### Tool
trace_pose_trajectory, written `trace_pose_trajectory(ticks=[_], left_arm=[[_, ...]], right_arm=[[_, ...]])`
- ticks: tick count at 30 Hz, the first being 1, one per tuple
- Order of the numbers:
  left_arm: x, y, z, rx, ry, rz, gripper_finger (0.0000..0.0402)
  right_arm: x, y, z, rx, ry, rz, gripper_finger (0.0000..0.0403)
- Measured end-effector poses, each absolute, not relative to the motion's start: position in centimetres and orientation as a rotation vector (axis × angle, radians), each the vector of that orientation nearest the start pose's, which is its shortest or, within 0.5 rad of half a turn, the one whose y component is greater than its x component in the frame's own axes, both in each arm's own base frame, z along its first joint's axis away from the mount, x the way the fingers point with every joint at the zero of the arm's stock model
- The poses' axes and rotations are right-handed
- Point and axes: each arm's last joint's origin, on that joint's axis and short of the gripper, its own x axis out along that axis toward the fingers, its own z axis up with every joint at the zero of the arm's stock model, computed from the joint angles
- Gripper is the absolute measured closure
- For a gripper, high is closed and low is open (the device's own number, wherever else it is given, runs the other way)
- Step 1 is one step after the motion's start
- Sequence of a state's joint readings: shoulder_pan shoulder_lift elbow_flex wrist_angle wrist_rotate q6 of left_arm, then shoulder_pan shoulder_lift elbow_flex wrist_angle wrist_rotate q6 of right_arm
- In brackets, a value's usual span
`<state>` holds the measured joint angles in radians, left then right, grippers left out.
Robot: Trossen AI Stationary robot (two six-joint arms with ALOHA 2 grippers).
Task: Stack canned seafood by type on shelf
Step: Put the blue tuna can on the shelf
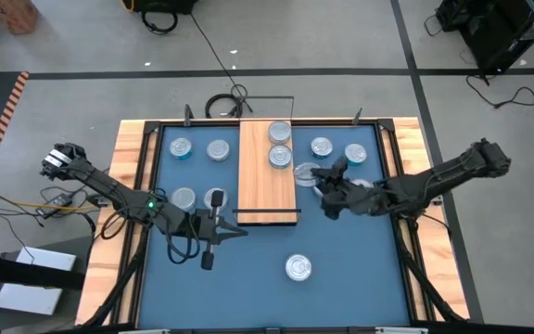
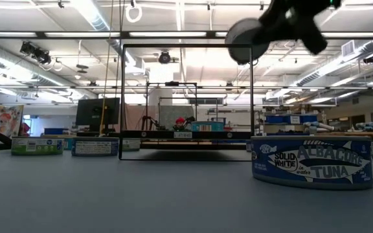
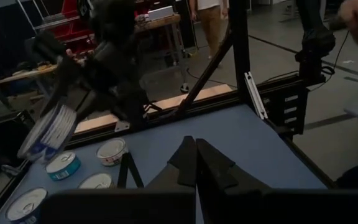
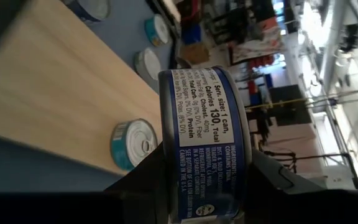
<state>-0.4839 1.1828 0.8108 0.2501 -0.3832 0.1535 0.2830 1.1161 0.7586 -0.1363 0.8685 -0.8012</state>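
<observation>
Right gripper (image 4: 197,186) clenches a tuna tin (image 4: 204,143) just beside the shelf (image 1: 267,176), left gripper (image 1: 213,232) shut, empty.

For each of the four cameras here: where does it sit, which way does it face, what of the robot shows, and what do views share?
High view: overhead, looking straight down on the blue table, the shelf and both arms.
Low view: at tabletop height, level across to the room; a tuna can close by, the right gripper overhead.
Left wrist view: past the shut left gripper toward the right arm.
Right wrist view: past the right gripper, which clamps a blue-labelled can over the shelf.
Shared: that held can shows in all four views.
</observation>
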Motion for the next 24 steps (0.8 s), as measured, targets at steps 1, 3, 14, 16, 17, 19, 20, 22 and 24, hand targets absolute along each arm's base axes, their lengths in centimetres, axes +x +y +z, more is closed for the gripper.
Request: trace_pose_trajectory(ticks=[1, 3, 14, 16, 17, 19, 20, 22, 24], left_arm=[[23.9, -11.3, 30.3, 0.204, 0.103, -0.109, 0.04], [23.9, -11.3, 30.3, 0.203, 0.103, -0.109, 0.04], [23.9, -11.3, 30.3, 0.18, 0.109, -0.095, 0.04], [23.9, -11.3, 30.3, 0.181, 0.111, -0.091, 0.04], [23.9, -11.3, 30.2, 0.182, 0.113, -0.088, 0.04], [23.9, -11.2, 30.2, 0.184, 0.117, -0.08, 0.04], [23.9, -11.2, 30.2, 0.185, 0.118, -0.078, 0.04], [23.9, -11.2, 30.2, 0.184, 0.118, -0.076, 0.04], [23.9, -11.2, 30.2, 0.184, 0.118, -0.076, 0.04]], right_arm=[[22.7, 3.8, 26.3, -1.033, 0.619, -0.383, 0.0262], [22.7, 2.9, 24.9, -1.028, 0.592, -0.387, 0.0262], [23.1, -0.6, 19.6, -1.041, 0.509, -0.363, 0.0262], [23.6, -0.8, 18.9, -1.039, 0.518, -0.33, 0.0262], [23.8, -0.9, 18.5, -1.04, 0.525, -0.321, 0.0262], [24.3, -1.1, 17.7, -1.053, 0.545, -0.308, 0.0262], [24.5, -1.1, 17.3, -1.058, 0.553, -0.305, 0.0262], [25.0, -1.3, 16.5, -1.063, 0.565, -0.302, 0.0262], [25.4, -1.4, 15.9, -1.072, 0.559, -0.3, 0.0262]])
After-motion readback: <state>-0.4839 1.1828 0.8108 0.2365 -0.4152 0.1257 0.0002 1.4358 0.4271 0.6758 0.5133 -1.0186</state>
